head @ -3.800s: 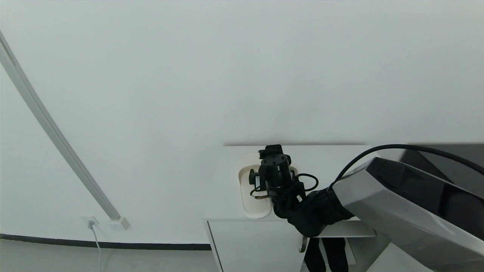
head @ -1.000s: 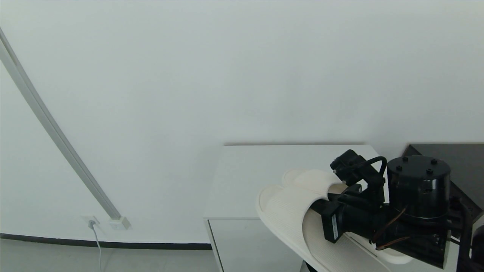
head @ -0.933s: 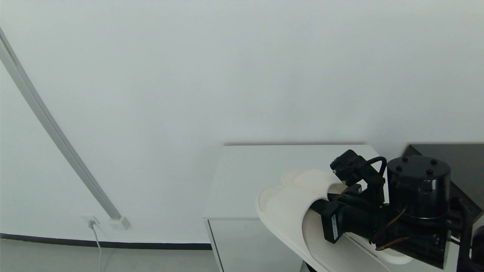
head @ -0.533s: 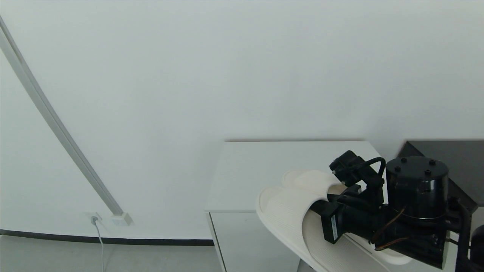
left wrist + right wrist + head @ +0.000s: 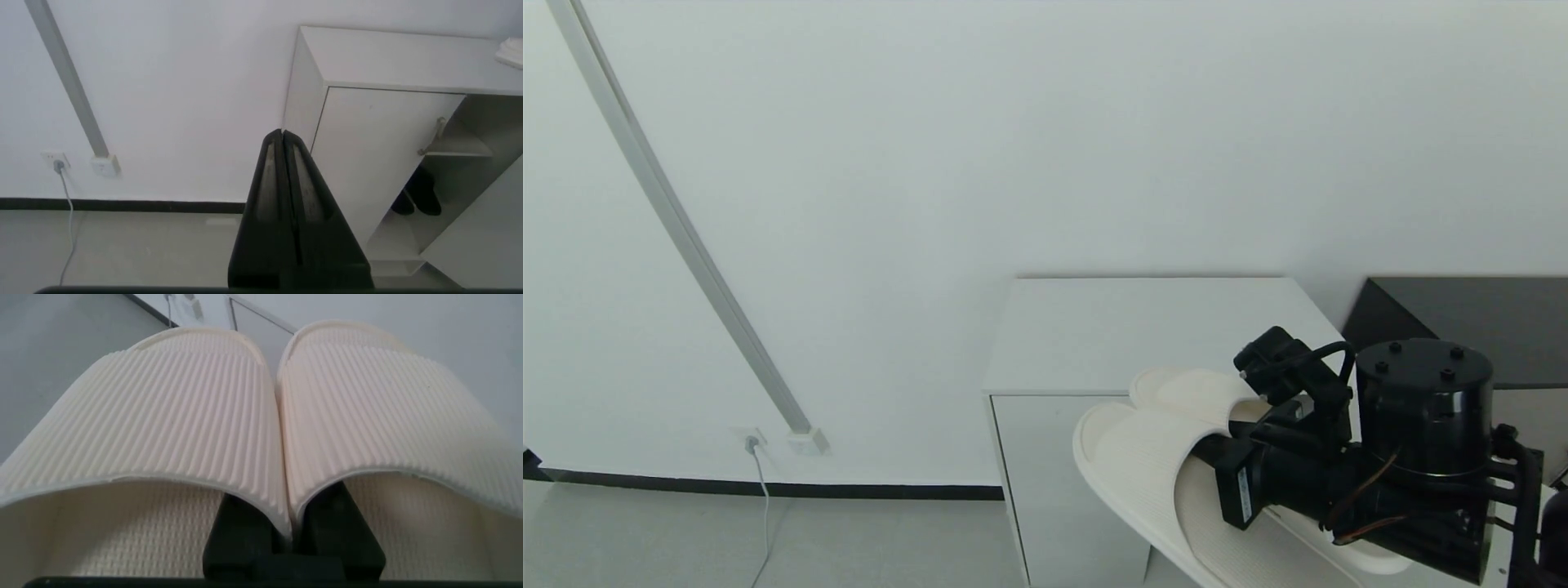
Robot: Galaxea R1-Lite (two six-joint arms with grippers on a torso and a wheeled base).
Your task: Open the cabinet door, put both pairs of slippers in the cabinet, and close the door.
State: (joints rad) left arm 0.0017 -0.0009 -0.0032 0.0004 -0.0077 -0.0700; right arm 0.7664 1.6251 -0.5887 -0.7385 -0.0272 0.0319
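A pair of cream ribbed slippers (image 5: 1143,465) (image 5: 278,408) hangs in front of the white cabinet (image 5: 1143,327), level with its top. My right gripper (image 5: 1217,449) (image 5: 286,518) is shut on the slippers' inner edges, with its fingers tucked under both straps. In the left wrist view my left gripper (image 5: 283,163) is shut and holds nothing, out in front of the cabinet (image 5: 392,61). The right half of the cabinet stands open there, and a dark pair of slippers (image 5: 417,196) lies inside under a shelf. A handle (image 5: 433,135) sits at the edge of the shut left panel.
A dark unit (image 5: 1462,314) stands right of the cabinet. To the left are bare wall and floor, with a slanted grey conduit (image 5: 678,229), a wall socket and a cable (image 5: 760,474).
Since 3.8 s ago my right gripper has lifted the cream slippers off the cabinet top. In the last second the head camera has shifted and shows more floor; the arm keeps its hold.
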